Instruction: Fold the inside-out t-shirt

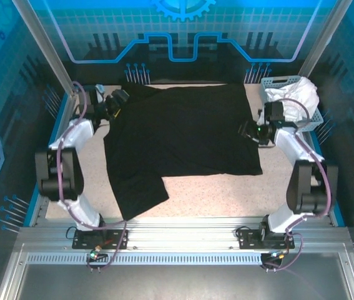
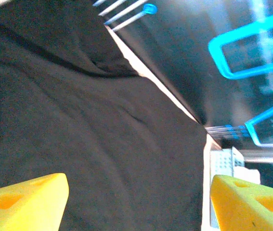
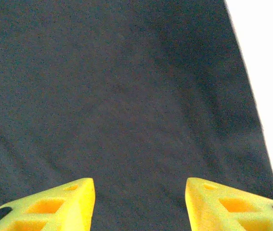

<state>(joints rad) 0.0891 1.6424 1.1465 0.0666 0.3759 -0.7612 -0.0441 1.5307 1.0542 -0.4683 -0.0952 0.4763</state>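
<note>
The inside-out t-shirt (image 1: pixel 183 134) is black and lies spread flat across the middle of the table, with one sleeve or flap trailing toward the near left. My left gripper (image 1: pixel 115 103) hovers at its far-left corner, and its yellow fingers (image 2: pixel 25 199) stand wide apart over the black cloth (image 2: pixel 102 134) with nothing between them. At the shirt's right edge is my right gripper (image 1: pixel 250 130). Its fingers (image 3: pixel 59 204) are also apart above bare black cloth (image 3: pixel 126 96), holding nothing.
A light blue basket (image 1: pixel 292 94) holding a white cloth garment (image 1: pixel 301 100) stands at the far right, just behind my right arm. Bare speckled tabletop (image 1: pixel 226 194) shows near the front and along the right side.
</note>
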